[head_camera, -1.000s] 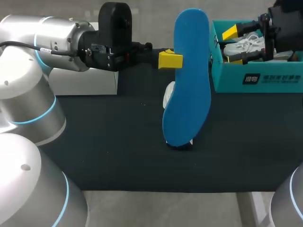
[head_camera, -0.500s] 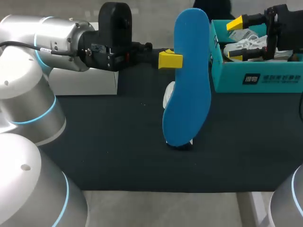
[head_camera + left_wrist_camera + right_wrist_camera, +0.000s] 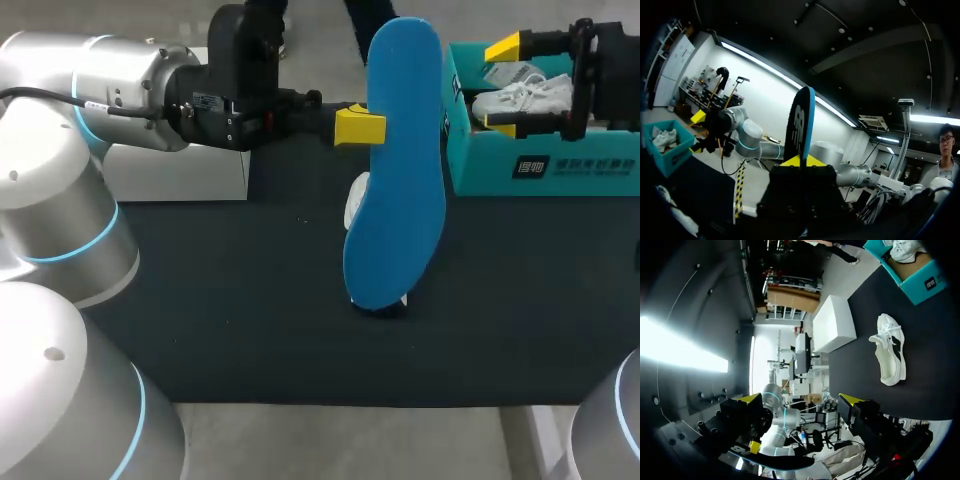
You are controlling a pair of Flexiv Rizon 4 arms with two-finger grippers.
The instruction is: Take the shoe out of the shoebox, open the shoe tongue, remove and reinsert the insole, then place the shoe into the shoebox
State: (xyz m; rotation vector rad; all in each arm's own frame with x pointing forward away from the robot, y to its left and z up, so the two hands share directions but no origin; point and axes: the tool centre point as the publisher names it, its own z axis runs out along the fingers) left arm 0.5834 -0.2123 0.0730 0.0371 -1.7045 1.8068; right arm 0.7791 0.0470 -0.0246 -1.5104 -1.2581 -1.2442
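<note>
- The blue insole (image 3: 395, 170) stands on end above the middle of the worktop (image 3: 250, 300). The left gripper (image 3: 800, 161) clamps it flat-on near one long edge, high up. Its lower end hangs well clear of the surface.
- It looks like thin foam: very light and bendy, with a grippy face. A pinch this far up probably lets the free end sway, so a hold nearer the middle of its length should steer it better into the shoe opening.
- The white sneaker (image 3: 890, 355) lies on the worktop under and behind the insole, near the middle. It is soft-sided and light, and would likely slide if pushed. The heel collar or the sole's sides seem the firmest places to grasp it.
- The teal shoebox (image 3: 545, 165) sits at the far right corner with a second sneaker (image 3: 520, 92) inside. Its cardboard walls would likely buckle under pressure.
- The right gripper (image 3: 500, 85) hangs over that box with its jaws spread wide, holding nothing.
- A white box (image 3: 180, 172) rests by the far left edge.
</note>
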